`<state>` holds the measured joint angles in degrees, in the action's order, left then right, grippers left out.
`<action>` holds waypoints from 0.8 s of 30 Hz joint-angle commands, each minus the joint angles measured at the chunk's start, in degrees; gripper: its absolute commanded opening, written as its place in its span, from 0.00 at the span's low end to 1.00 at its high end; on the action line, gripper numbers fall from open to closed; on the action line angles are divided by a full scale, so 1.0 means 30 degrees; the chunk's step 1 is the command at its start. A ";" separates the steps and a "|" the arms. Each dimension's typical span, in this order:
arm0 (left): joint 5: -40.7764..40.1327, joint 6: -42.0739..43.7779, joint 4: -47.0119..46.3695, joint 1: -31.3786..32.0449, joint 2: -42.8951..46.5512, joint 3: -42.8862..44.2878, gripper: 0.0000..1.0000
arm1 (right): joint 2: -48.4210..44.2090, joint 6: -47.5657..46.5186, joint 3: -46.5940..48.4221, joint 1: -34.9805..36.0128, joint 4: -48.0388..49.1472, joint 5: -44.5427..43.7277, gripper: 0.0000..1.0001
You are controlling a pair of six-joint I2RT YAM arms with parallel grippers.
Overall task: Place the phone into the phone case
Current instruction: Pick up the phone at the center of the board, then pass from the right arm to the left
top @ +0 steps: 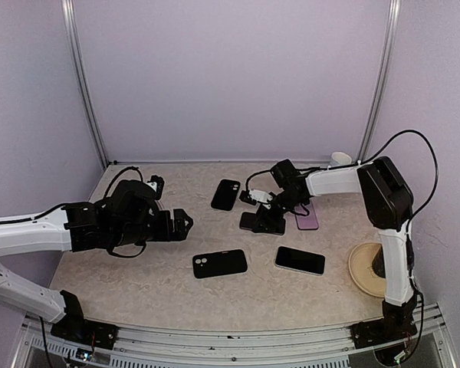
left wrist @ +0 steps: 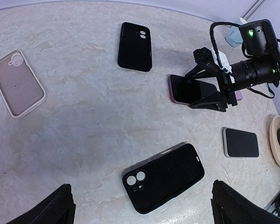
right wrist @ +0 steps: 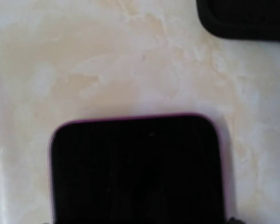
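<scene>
the purple-rimmed phone, a thin slab with rounded corners and a dark glossy screen, is screen-up at the back right of the worktop. the right jaws grasp it by its long edges. the left jaws hang released and wide above the near left, nothing between them.

below them lies a matte black case, soft-looking, with a twin-lens cut-out at one corner. a second black case lies farther back. a pale translucent case with a raised lip lies well off to the left. a white-edged phone lies flat at the near right, and a round tan disc sits at the right edge.

the worktop is a smooth cream sheet with marble-like veining. plain lilac walls close it in, with slim metal posts at the corners.
</scene>
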<state>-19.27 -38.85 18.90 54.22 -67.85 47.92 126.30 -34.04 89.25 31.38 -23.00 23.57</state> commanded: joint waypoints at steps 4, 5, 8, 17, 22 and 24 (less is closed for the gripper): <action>0.0660 -0.1074 -0.0157 -0.0320 -0.0750 0.0335 0.99 | -0.2446 0.1174 -0.2173 0.0362 0.2240 -0.0599 0.45; 0.1029 -0.1166 -0.0213 -0.0564 -0.0795 0.0369 0.99 | -0.2723 0.1294 -0.2412 0.0401 0.2544 -0.0659 0.44; 0.2124 -0.1269 -0.0824 -0.1131 -0.0906 0.0341 0.99 | -0.3492 0.1584 -0.3118 0.0551 0.3551 -0.0687 0.41; 0.4210 -0.0947 -0.2387 -0.2701 -0.1351 0.0189 0.99 | -0.4867 0.2017 -0.4346 0.1256 0.5457 -0.1382 0.42; 0.5830 -0.0351 -0.3535 -0.3480 -0.2056 0.0217 0.99 | -0.5973 0.2232 -0.4879 0.1935 0.6055 -0.1535 0.42; 0.6569 -0.0161 -0.4102 -0.3646 -0.2382 0.0217 0.99 | -0.6412 0.2300 -0.5193 0.2398 0.6302 -0.1916 0.41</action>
<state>-5.13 -41.39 11.53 44.49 -73.17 47.92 112.09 -28.27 75.00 35.55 -8.78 18.96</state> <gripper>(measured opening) 0.989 0.733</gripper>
